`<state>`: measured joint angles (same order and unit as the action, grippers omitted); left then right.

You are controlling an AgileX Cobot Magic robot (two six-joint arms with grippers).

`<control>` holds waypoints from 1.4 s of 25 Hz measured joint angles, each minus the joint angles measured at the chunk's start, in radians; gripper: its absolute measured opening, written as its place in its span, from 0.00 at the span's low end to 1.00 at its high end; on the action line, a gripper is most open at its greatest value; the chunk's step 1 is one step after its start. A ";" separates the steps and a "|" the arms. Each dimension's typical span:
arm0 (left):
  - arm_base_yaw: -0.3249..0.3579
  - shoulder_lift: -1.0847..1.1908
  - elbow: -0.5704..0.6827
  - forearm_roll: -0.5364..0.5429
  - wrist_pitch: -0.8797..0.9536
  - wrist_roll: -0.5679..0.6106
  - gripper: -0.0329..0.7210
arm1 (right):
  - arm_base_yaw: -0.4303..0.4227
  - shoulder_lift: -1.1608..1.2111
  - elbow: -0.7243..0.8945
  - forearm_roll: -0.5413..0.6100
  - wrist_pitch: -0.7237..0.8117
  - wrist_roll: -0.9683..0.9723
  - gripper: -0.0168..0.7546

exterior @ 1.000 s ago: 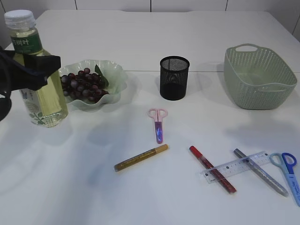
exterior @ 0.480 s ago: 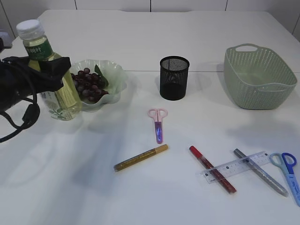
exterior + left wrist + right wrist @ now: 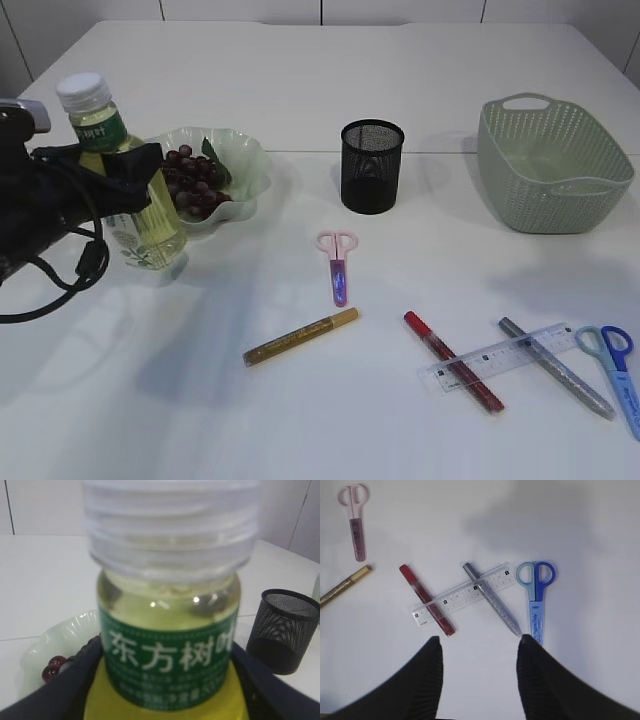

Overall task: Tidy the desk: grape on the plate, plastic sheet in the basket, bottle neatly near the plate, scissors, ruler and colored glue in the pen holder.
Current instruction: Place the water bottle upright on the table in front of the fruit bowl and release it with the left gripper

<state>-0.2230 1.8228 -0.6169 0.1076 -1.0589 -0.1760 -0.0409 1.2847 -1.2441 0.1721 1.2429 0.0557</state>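
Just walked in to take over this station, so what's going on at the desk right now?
The left claw is gripping the bottle and holding it beside the plate, which already holds the grapes. The right claw hovers open over the ruler, which lies across the red and silver glue pens. Both scissors and the gold pen lie loose on the table. The pen holder looks empty, and nothing shows in the basket.
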 joint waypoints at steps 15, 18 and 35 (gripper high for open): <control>0.000 0.139 -0.058 -0.010 -0.004 0.000 0.66 | 0.000 0.000 0.000 -0.031 0.000 0.000 0.52; 0.000 0.151 -0.058 -0.011 -0.004 0.000 0.66 | 0.000 0.000 0.000 -0.033 0.000 0.000 0.52; 0.000 0.151 -0.058 -0.011 -0.004 0.021 0.66 | 0.000 0.000 0.000 -0.033 0.000 0.000 0.52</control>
<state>-0.2230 1.9741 -0.6745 0.0965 -1.0633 -0.1549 -0.0409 1.2847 -1.2441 0.1388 1.2429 0.0557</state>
